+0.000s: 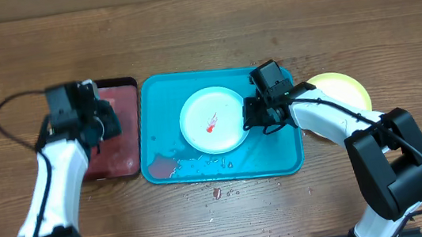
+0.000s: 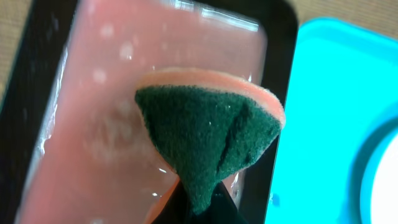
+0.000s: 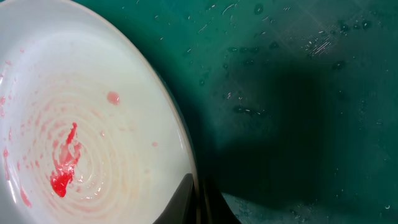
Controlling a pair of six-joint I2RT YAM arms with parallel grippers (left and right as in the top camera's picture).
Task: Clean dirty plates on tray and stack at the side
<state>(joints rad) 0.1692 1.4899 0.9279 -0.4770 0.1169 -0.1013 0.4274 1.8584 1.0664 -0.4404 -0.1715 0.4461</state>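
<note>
White plate [image 1: 218,110], red-smeared, lies on blue tray [image 1: 278,151]; right gripper [image 1: 249,120] clamped on its rim. Left gripper [image 1: 108,124] pinches sponge [image 2: 211,140] above adjoining dark tray [image 1: 124,156]. Yellow plate [image 1: 347,87] on table [image 1: 184,26], partly under right arm [image 1: 322,118].

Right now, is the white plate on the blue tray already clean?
No, a red sauce smear sits near the middle of the white plate lying on the tray.
</note>
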